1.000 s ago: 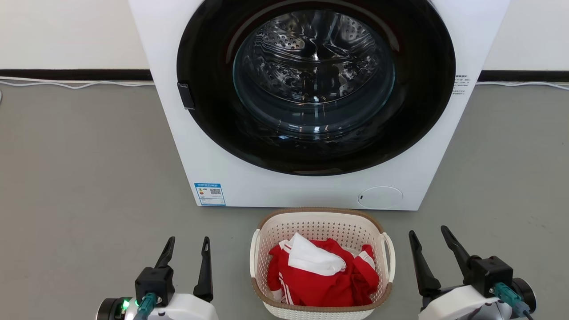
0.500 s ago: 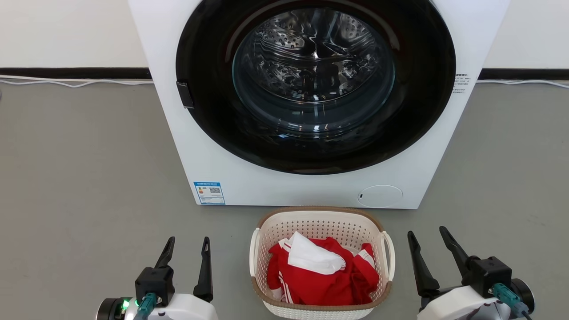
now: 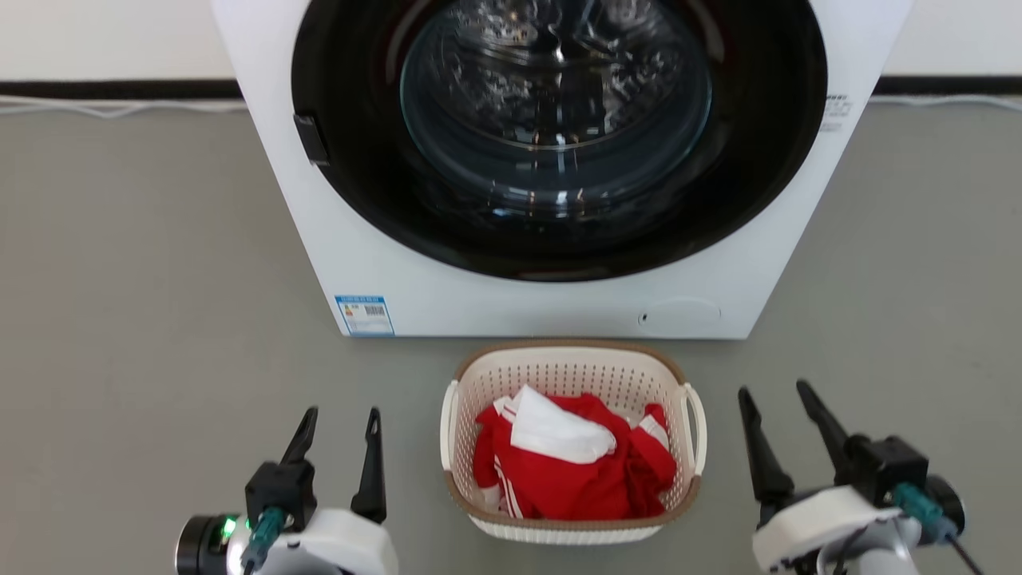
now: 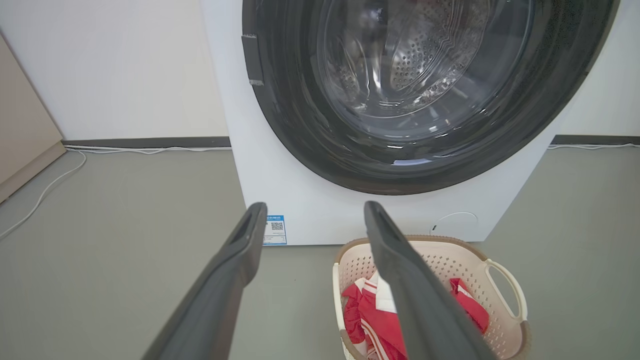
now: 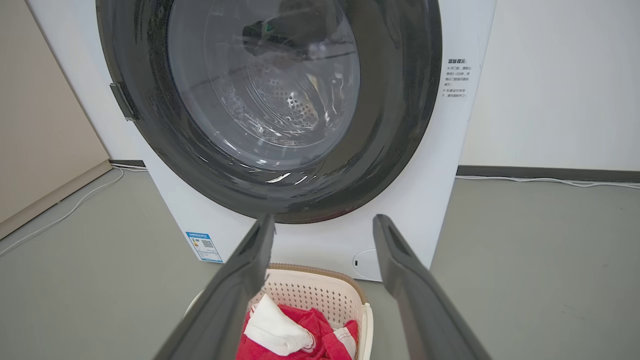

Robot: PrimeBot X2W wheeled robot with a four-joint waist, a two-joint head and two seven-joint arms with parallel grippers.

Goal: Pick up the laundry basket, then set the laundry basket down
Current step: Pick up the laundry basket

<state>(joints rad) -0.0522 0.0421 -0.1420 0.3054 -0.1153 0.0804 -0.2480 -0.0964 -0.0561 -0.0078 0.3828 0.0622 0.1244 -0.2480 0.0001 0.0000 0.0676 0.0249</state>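
The laundry basket (image 3: 571, 375) is cream-white and perforated, with a brown rim and white loop handles. It stands on the grey floor just in front of the washing machine and holds red and white clothes (image 3: 571, 463). My left gripper (image 3: 341, 422) is open, to the basket's left and apart from it. To the basket's right, also apart from it, my right gripper (image 3: 774, 398) is open. The basket (image 4: 480, 265) lies low and right behind the left wrist view's fingers (image 4: 235, 255). In the right wrist view the basket (image 5: 310, 290) sits at the bottom between the fingers (image 5: 400, 255).
A white front-loading washing machine (image 3: 383, 263) with a dark round glass door (image 3: 559, 120) rises right behind the basket. White cables (image 3: 120, 108) run along the wall's dark baseboard. A beige panel (image 4: 22, 135) stands at the far left. Grey floor (image 3: 144, 279) spreads on both sides.
The head camera has tilted down, so the whole picture has shifted upward. Both grippers keep their places beside the basket, which has not moved.
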